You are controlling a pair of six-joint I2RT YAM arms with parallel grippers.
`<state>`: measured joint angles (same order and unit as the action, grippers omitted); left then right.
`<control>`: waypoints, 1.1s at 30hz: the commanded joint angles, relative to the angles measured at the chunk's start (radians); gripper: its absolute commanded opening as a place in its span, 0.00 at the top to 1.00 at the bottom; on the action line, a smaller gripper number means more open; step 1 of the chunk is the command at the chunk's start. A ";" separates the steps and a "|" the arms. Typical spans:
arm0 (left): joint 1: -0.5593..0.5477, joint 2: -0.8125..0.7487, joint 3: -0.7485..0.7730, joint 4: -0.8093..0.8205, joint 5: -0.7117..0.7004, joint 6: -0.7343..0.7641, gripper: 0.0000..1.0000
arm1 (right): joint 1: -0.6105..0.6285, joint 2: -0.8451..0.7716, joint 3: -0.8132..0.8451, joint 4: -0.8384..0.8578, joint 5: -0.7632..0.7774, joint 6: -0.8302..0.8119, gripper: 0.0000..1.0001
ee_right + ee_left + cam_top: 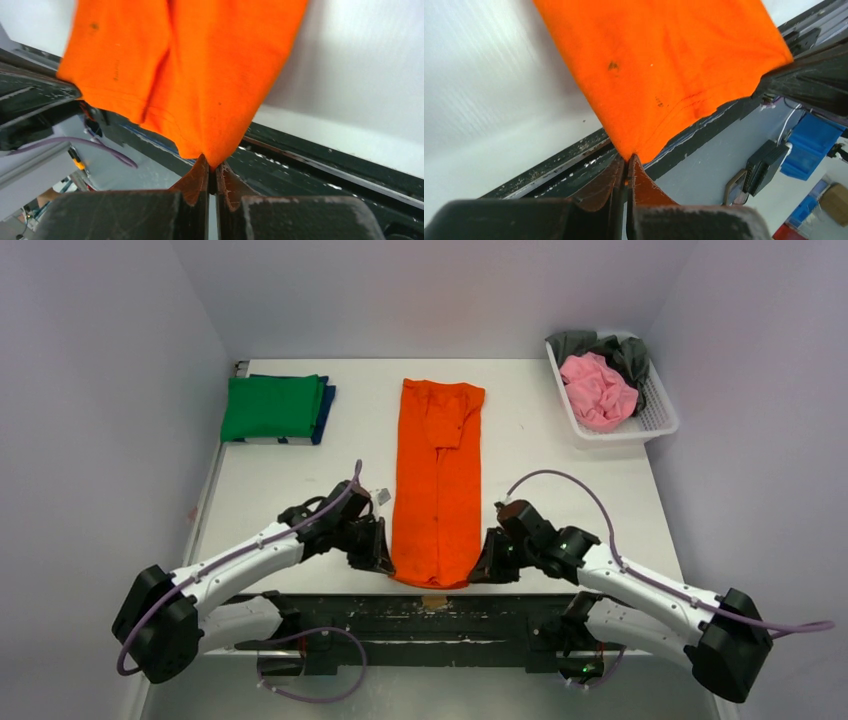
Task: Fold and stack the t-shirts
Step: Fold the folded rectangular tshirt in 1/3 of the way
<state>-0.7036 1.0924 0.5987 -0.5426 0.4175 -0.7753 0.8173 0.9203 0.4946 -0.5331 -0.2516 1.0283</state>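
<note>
Pinching the orange t-shirt's [438, 475] near hem corners are the left gripper [629, 161] and right gripper [213, 169].

Left arm [240, 558] and right arm [645, 587] are both white with chunky black joints [158, 625], pale purple cable [560, 478] looping along each. Left gripper [628, 161] fingers [603, 189] look scuffed reddish-brown.
</note>
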 commanded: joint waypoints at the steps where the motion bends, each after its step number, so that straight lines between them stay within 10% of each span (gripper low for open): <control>1: 0.006 0.067 0.143 -0.030 -0.064 -0.005 1.00 | -0.002 0.063 0.125 0.001 0.086 -0.035 1.00; 33: 0.315 0.875 1.014 -0.135 -0.075 0.110 1.00 | -0.514 0.840 0.770 0.231 -0.160 -0.397 1.00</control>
<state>-0.4160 1.9316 1.5288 -0.6487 0.3363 -0.6861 0.3195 1.7256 1.1706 -0.3641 -0.3660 0.6659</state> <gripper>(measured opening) 0.014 0.011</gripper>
